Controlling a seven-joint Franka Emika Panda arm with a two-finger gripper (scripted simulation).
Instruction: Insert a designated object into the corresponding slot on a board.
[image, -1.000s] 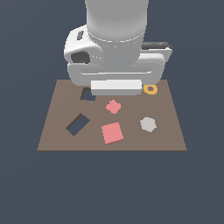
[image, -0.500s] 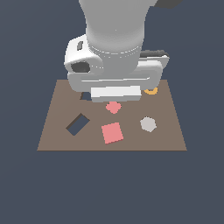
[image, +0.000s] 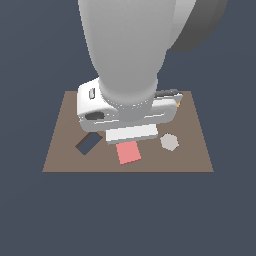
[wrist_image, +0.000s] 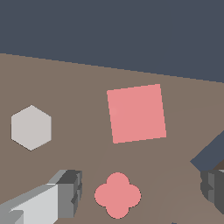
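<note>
The salmon-pink square tile (image: 128, 153) lies flat on the brown board (image: 60, 155), near its front edge. The wrist view shows the tile (wrist_image: 136, 113) whole and free, ahead of my gripper (wrist_image: 140, 190). The gripper is open and empty, its two fingers (wrist_image: 65, 192) wide apart above the board (wrist_image: 65, 87). In the exterior view the gripper's hand (image: 131, 134) hangs just behind the tile. The square navy slot is hidden behind my arm.
A grey hexagon (image: 169, 142) lies to the exterior view's right of the tile and shows in the wrist view (wrist_image: 31, 127). A tilted dark rectangular cutout (image: 88, 144) lies to the left. A small pink notched piece (wrist_image: 117, 195) sits between my fingers' lines.
My arm has moved toward the board's front edge. It now covers the notched piece and the back of the board, and the hand stands just behind the pink tile.
</note>
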